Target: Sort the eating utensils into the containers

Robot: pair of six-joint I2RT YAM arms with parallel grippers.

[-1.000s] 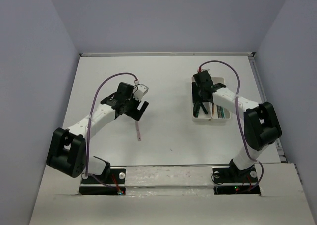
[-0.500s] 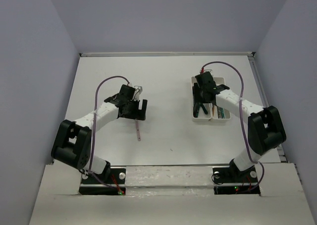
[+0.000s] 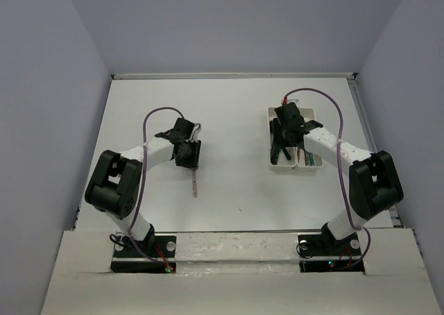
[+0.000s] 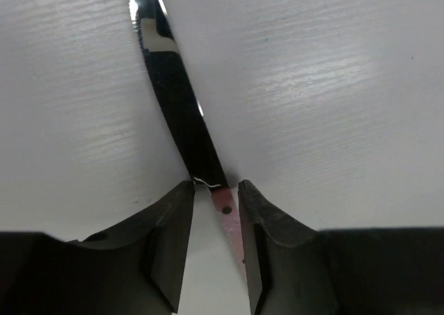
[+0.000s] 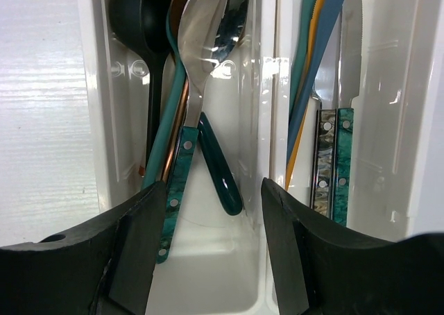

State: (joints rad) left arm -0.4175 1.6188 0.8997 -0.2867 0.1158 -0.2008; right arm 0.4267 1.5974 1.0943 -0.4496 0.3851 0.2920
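One knife (image 4: 182, 100) with a pink handle (image 3: 195, 185) lies on the white table (image 3: 236, 183), left of centre. The left gripper (image 4: 215, 190) is set low over it, its fingers narrowed to a slim gap that straddles the meeting of blade and handle, with a sliver of table showing beside the handle. Farther off on the right, the right gripper (image 5: 213, 190) hangs wide apart and empty-handed over the left tray (image 5: 94, 86), which holds black, copper, silver and teal spoons (image 5: 208, 44). The right tray (image 5: 409, 121) joined beside it holds knives (image 5: 331, 155).
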